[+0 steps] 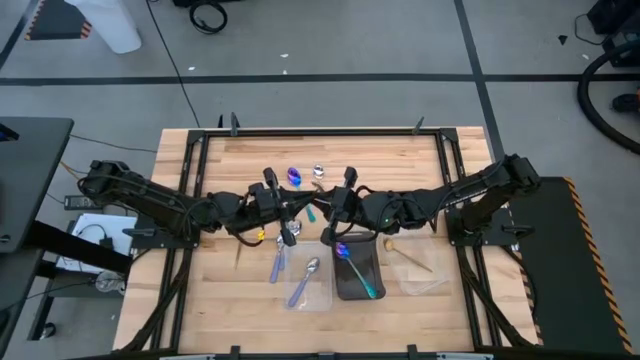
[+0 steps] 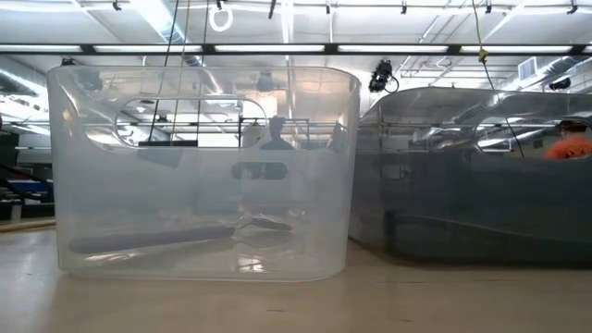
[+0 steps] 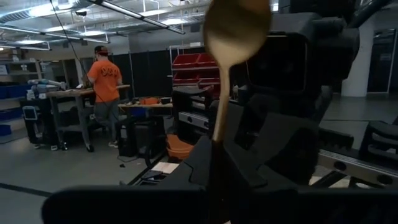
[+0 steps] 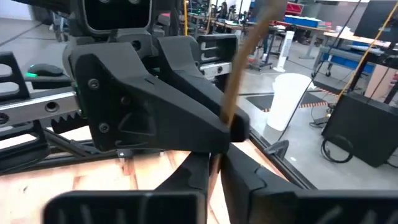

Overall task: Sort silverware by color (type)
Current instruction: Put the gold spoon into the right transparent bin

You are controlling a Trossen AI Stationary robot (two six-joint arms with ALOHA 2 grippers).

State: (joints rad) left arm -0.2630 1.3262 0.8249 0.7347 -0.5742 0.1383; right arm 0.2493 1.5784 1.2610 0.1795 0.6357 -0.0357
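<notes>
Fingers of both grippers meet over the middle of the worktop [image 1: 220, 290], each pair clamped on the same gold spoon [image 3: 231, 37]: the left gripper [image 1: 300, 207] holds it by the handle, bowl up in the left wrist view, and the right gripper [image 1: 322, 207] pinches its shaft, seen as a gold rod in the right wrist view.

On the wooden slats, near the front edge, three trays sit in a row. A clear tray [image 1: 305, 285] on the left holds a silver spoon [image 1: 308, 272], two more lying just beside it on the bare wood. A dark tray [image 1: 345, 285] in the middle holds an iridescent spoon with a teal handle [image 1: 358, 272]. A second clear tray [image 1: 425, 285] on the right holds another gold spoon [image 1: 405, 255]. Farther back, a purple-blue spoon [image 1: 294, 177] and a silver spoon [image 1: 319, 171] lie loose on the wood.

From worktop height, the clear tray and dark tray fill the picture side by side.

Around the worktop is grey floor with dark tape lines and cables. Beyond, a person in an orange shirt [image 3: 102, 74] stands at a bench, with red bins [image 3: 189, 65] on shelving behind.
</notes>
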